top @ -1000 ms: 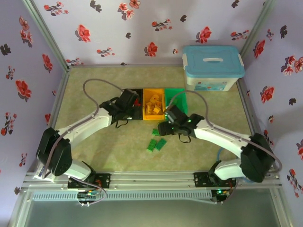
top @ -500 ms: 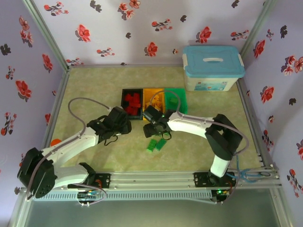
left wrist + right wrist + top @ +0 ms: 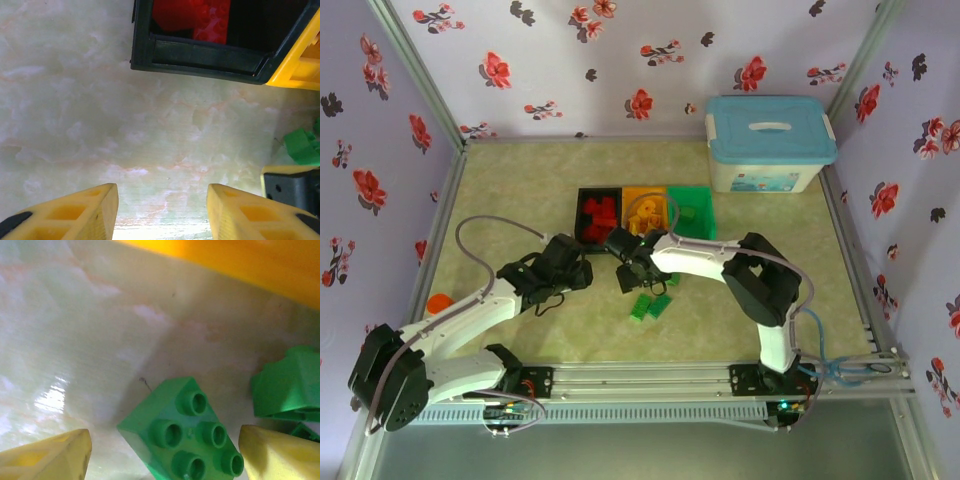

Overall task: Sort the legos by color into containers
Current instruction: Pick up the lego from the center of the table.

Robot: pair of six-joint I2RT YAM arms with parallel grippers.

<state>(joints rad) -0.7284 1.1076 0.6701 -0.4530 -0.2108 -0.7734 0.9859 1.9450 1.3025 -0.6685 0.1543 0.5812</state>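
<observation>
Three bins stand in a row: the black bin (image 3: pixel 582 218) holds red legos (image 3: pixel 600 212), the yellow-orange bin (image 3: pixel 645 212) holds yellow-orange legos, and the green bin (image 3: pixel 692 210) has green pieces. Green legos (image 3: pixel 651 305) lie loose on the table in front of the bins. My right gripper (image 3: pixel 630 274) (image 3: pixel 165 440) is open, low over a green brick (image 3: pixel 187 432) that lies between its fingers. A second green brick (image 3: pixel 287 385) lies just to the right. My left gripper (image 3: pixel 582 270) (image 3: pixel 161 200) is open and holds nothing, over bare table before the black bin (image 3: pixel 200 55).
A large white box with a light-blue lid (image 3: pixel 770 140) stands at the back right. An orange cylinder (image 3: pixel 438 300) sits by the left wall. The right gripper's body (image 3: pixel 292 187) is close beside the left fingers. Floral walls enclose the table.
The left gripper has drawn back from the black bin toward the near left. The right gripper has swung left from the green bin and dropped over the loose green bricks.
</observation>
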